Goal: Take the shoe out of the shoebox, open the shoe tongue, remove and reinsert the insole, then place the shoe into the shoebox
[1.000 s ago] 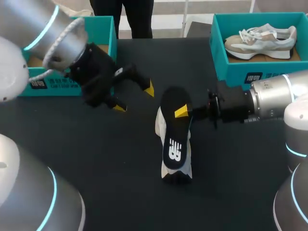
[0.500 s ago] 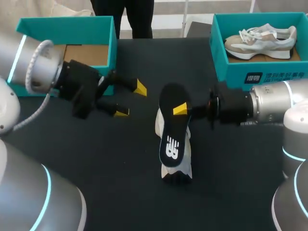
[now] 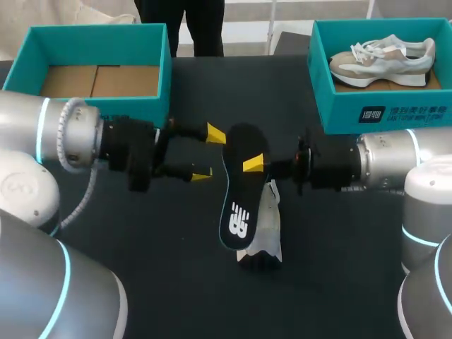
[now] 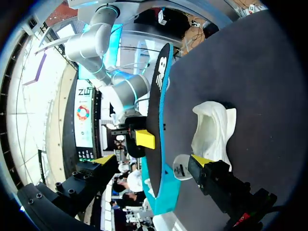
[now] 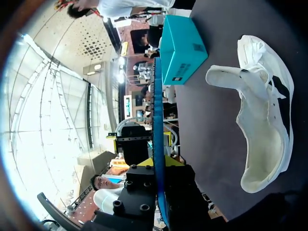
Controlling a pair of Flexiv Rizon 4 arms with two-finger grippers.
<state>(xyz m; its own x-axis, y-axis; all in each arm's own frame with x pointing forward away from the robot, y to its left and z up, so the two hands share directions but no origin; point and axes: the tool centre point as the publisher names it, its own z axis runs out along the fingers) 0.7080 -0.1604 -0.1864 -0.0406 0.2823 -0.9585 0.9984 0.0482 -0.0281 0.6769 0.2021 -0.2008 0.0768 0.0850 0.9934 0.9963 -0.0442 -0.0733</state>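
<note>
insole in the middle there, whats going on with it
The right gripper holds the black insole above the white shoe, which lies on the table. The left gripper hangs open just beside the insole, not touching it. The teal shoebox at the left holds no shoe.

Centre of your worktop (image 3: 176, 275): insole (image 3: 239, 191) over shoe (image 3: 267, 229), left gripper (image 3: 208, 154) at its nine o'clock, right gripper (image 3: 256, 167) at three; shoebox (image 3: 99, 34) at ten, second shoebox (image 3: 395, 113) at two.
</note>
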